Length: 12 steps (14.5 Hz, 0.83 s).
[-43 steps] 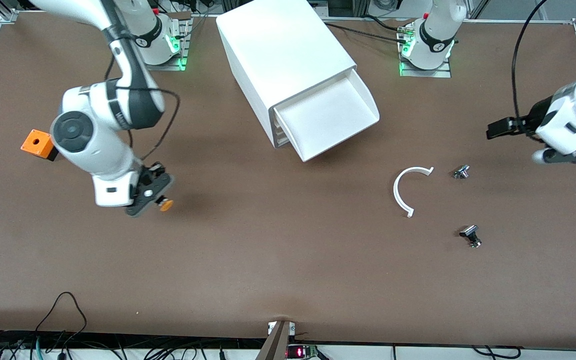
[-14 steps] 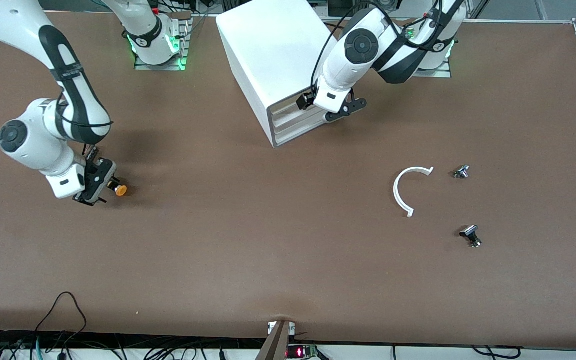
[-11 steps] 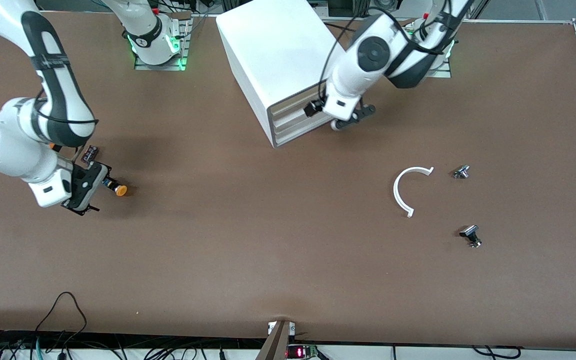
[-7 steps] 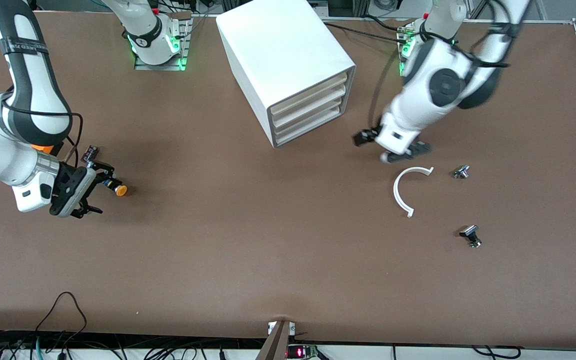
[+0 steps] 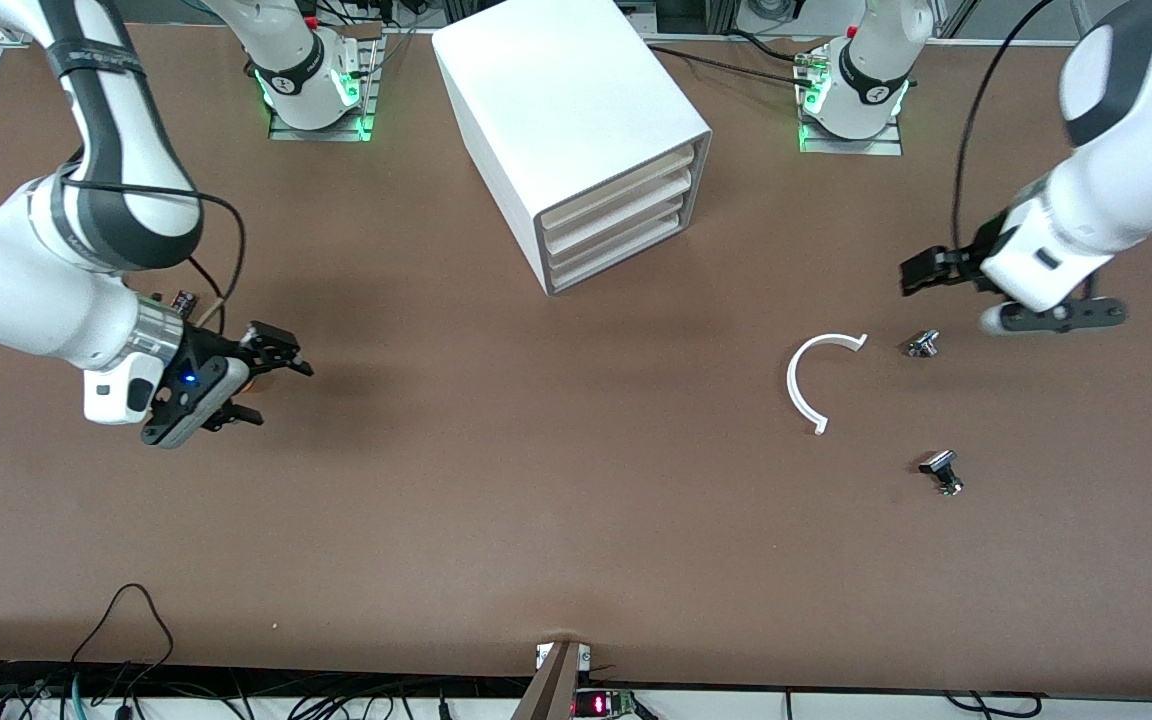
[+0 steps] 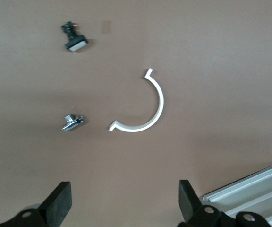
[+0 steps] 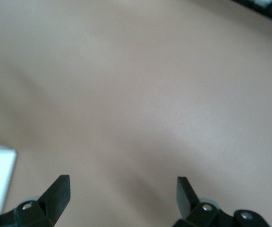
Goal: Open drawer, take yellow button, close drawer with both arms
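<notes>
The white cabinet stands near the robots' bases with all three drawers pushed in; the top drawer is flush with its front. My right gripper is open and empty, high over the table toward the right arm's end. It covers the spot where the orange-capped button lay, so the button is hidden. The right wrist view shows only bare table between the open fingers of the right gripper. My left gripper is open and empty, up over the table toward the left arm's end; it also shows in the left wrist view.
A white C-shaped ring lies on the table. Two small metal parts lie beside it. A small black block lies by the right arm. The cabinet corner shows in the left wrist view.
The open drawer was pushed shut. My left gripper swung from the cabinet front out toward the left arm's end. My right gripper let go of the button, opened, and now covers it.
</notes>
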### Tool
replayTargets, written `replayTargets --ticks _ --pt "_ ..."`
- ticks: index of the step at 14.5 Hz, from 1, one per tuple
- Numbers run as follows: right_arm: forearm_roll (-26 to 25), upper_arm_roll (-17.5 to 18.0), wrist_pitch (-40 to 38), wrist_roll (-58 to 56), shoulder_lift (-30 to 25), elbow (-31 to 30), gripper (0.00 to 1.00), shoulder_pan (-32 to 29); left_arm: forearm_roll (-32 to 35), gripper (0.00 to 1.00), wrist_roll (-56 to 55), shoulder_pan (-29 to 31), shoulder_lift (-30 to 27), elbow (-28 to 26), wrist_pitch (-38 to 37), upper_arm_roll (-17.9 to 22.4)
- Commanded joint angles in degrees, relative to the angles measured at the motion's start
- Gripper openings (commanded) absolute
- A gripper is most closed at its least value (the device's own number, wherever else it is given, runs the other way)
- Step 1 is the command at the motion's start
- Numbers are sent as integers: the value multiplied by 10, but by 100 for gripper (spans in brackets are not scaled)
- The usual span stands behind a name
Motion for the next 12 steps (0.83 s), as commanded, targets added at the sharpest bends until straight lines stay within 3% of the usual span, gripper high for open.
replayTargets --ticks 1,4,8,12 --pt "-64 -74 -18 218 -2 23 100 79 16 100 11 12 -13 15 -29 -4" --pt "-136 -98 -144 300 -29 79 100 101 16 100 11 19 -30 15 -30 -6" --pt "-159 -154 -304 298 -35 171 100 100 32 100 4 23 -16 54 -33 -3" --pt "-235 -176 -296 296 -39 172 100 93 35 100 8 22 -13 73 -31 -3"
